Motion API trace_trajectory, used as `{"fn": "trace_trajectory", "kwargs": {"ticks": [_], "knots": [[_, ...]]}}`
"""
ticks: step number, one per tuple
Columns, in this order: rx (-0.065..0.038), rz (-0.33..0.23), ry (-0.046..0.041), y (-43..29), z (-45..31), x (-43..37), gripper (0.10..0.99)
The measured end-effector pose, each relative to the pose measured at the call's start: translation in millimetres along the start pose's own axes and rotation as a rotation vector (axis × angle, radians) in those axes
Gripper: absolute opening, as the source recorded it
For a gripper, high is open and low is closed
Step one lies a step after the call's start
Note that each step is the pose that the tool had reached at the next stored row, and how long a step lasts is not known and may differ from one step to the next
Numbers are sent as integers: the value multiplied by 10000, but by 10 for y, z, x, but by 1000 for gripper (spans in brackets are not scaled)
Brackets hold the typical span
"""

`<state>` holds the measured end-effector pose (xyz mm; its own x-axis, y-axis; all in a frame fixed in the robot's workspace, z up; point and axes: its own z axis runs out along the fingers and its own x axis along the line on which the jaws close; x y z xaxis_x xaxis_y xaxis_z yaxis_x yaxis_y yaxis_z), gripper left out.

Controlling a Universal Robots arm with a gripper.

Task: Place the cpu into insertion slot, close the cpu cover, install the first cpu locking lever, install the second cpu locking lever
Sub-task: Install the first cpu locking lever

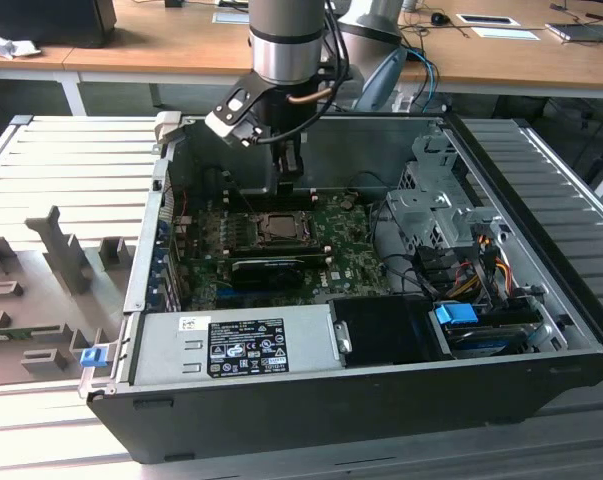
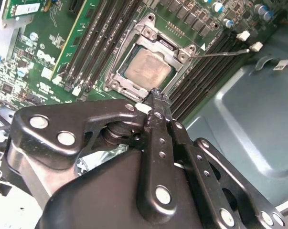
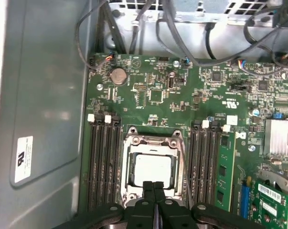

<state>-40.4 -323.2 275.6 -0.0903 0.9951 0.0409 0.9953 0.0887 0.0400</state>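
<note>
Two fingers (image 3: 147,192) pinched together, nothing between them: the gripper (image 3: 154,185) hangs at one edge of the cpu cover (image 3: 153,141). And the cpu (image 3: 153,169) lies flat in the insertion slot (image 3: 131,177), frame down around it. Beyond, green motherboard (image 3: 182,100), memory slots (image 3: 103,162) either side, then the case wall (image 3: 43,95).

- A ribbed grey metal bench (image 1: 76,150) spreads across the foreground.
- Grey moulded fixtures (image 1: 66,250) stand on it at the exterior view's left.
- Wooden desks (image 1: 161,45) line the back, with dark floor (image 1: 21,95) beneath.
</note>
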Motion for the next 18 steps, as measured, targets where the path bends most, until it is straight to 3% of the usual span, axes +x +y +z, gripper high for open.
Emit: {"fn": "trace_trajectory", "kwargs": {"ticks": [5,18], "knots": [[29,-704,28,0,0,0,106],[129,-3157,126,0,0,-1,106]]}}
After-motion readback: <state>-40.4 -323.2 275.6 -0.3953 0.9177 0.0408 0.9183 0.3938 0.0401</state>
